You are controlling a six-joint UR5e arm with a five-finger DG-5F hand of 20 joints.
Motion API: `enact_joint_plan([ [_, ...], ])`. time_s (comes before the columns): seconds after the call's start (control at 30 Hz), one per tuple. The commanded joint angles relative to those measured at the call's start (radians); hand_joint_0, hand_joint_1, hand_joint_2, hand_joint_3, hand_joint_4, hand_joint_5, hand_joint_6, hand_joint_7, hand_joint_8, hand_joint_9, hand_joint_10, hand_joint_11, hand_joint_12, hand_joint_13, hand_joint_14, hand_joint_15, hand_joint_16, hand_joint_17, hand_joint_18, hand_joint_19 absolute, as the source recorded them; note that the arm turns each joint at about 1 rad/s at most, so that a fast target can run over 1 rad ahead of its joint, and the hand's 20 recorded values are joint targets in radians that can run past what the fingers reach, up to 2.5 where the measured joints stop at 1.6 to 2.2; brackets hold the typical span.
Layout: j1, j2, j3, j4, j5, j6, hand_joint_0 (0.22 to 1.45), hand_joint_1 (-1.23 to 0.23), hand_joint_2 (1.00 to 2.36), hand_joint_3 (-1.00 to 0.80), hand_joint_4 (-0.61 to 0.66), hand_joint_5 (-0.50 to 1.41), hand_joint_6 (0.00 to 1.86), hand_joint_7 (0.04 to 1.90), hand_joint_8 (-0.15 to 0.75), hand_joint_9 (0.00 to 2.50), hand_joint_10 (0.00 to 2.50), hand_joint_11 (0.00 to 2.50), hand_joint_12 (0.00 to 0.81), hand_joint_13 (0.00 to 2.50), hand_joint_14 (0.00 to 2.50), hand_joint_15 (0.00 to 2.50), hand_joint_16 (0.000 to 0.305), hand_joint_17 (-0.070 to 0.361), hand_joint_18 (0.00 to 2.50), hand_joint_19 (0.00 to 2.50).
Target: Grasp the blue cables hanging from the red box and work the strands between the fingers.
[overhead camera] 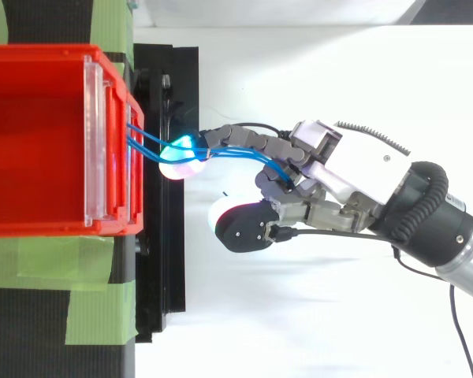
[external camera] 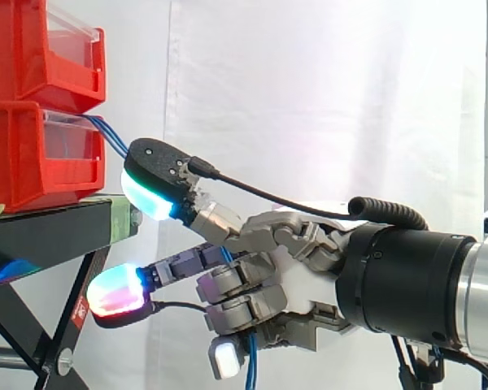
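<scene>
A robot hand (external camera: 301,260) reaches in from the right toward a red box (external camera: 24,162) that sits on a black stand (external camera: 49,231), with a second red bin (external camera: 32,49) stacked on top of it. A white curtain (external camera: 325,97) hangs behind the red box. Thin blue cables (overhead camera: 146,142) come out of the open front of the red box and slope down and away from it into the hand.

The hand is closed on the blue cables. Its lower fingers are curled tightly around the strands well away from the red box, and the loose ends hang down below those fingers. Two other fingers stretch out straight toward the red box. One glowing fingertip (external camera: 150,195), cyan and white, is just in front of the box's lower front edge, where the cables pass it. The other, pink and red, hangs lower, in front of the stand. Strips of green tape (overhead camera: 55,264) lie on the stand beside the red box.
</scene>
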Motion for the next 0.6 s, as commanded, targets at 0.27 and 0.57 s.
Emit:
enact_joint_plan([
  [0.27,0.000,0.000,0.000,0.000,0.000,0.000,0.73,-0.51,1.00,-1.00,0.40,0.20,0.01,0.78,0.514,1.67,2.50,2.50,0.734,2.01,2.50,1.80,0.264,0.198,2.50,0.65],
  [0.57,0.000,0.000,0.000,0.000,0.000,0.000,0.73,-0.51,1.00,-1.00,0.40,0.19,0.01,0.78,0.512,1.66,2.50,2.50,0.733,2.00,2.50,1.80,0.262,0.197,2.50,0.64],
])
